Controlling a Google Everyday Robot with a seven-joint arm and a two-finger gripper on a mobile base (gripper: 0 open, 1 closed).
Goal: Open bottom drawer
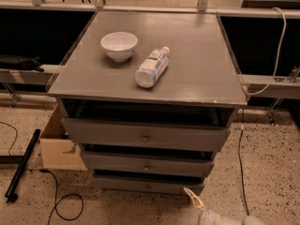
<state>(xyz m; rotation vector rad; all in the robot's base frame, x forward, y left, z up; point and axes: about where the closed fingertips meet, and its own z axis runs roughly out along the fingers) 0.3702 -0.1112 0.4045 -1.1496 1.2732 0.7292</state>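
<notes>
The white arm reaches in low at the bottom right, its pincer (191, 196) just beside the bottom drawer (123, 183) at lower centre; its opening cannot be told. A bowl (119, 45) and a bottle (152, 67) sit on the surface (199, 50) above.

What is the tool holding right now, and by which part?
Nothing, as far as can be seen. The tool is low at the bottom right, near the right end of the bottom drawer, well clear of its knob.
</notes>
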